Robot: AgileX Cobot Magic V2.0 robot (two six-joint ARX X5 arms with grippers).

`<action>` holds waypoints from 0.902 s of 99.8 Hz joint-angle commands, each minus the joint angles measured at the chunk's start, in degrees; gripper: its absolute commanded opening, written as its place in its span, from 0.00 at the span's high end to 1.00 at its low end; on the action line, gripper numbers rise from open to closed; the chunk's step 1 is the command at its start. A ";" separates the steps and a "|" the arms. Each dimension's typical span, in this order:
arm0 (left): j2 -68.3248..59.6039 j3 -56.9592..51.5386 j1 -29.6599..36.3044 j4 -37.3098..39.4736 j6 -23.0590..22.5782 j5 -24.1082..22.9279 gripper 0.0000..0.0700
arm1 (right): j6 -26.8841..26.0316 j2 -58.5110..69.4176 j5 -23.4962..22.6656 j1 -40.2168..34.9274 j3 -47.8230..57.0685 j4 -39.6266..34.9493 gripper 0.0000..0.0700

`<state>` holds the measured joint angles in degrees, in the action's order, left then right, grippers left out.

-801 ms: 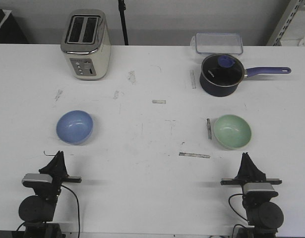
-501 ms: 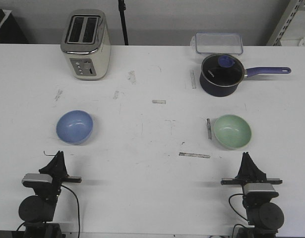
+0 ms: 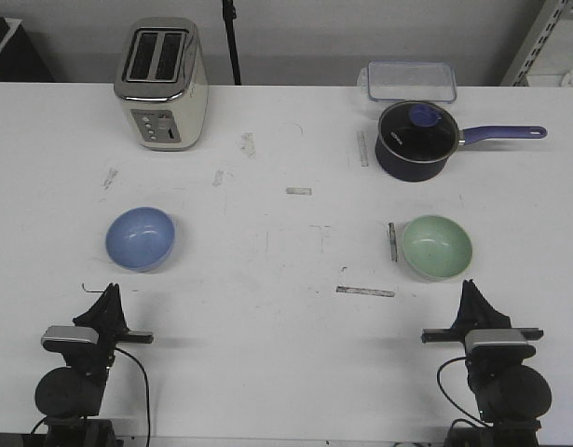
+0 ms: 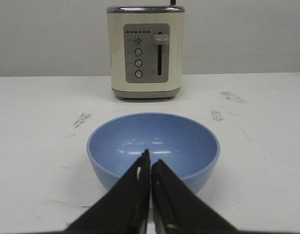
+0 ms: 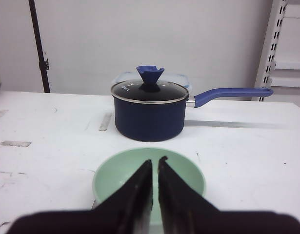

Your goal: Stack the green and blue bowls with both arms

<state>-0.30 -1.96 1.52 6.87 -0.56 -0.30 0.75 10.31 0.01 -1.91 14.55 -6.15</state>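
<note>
Two bowls sit well apart on the white table (image 3: 286,354): the blue bowl (image 3: 140,237) on the left side, in front of the toaster (image 3: 162,84), and the green bowl (image 3: 436,246) on the right, near the dark saucepan (image 3: 415,140) with its purple handle. Each arm waits at the near edge, lined up with its own bowl. The left tool (image 4: 150,168) has its fingers pressed together, with only a thin slit between them, and grips nothing; the right tool (image 5: 155,170) is likewise closed and empty. No grasp is begun, so the whole task lies ahead. The likely trouble comes from these closed fingers: if either arm advances without spreading them first, the tips would strike the near wall of the bowl and shove it across the smooth table rather than straddle the rim. A thin rim pinch on a light, rounded bowl could also let it tilt or slip during the carry. On the right, a wide swing risks knocking the saucepan, and both arms meeting mid-table could collide if their paths are not staggered.
</note>
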 commanded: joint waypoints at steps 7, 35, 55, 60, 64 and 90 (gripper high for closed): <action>0.11 1.29 -0.07 0.83 -0.31 -0.17 1.00 | 0.57 7.37 -0.13 0.00 5.05 -0.26 0.98; 0.11 1.29 -0.07 0.81 -0.31 -0.17 1.00 | 0.57 27.69 -1.62 0.00 17.55 -2.36 0.98; 0.11 1.29 -0.07 0.83 -0.31 -0.17 1.00 | 0.55 41.44 -1.60 0.35 29.05 -8.96 0.98; 0.11 1.29 -0.07 0.83 -0.31 -0.17 1.00 | 0.55 44.54 -1.62 0.33 32.22 -11.06 0.98; 0.11 1.29 -0.07 0.81 -0.31 -0.17 1.00 | 0.55 46.93 -1.60 0.33 34.86 -13.16 0.98; 0.11 1.29 -0.07 0.81 -0.31 -0.17 1.00 | 0.50 61.09 -1.57 2.08 52.22 -30.40 0.98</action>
<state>-0.30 -1.96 1.52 6.87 -0.54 -0.30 1.10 68.07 -1.50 -0.27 62.50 -33.26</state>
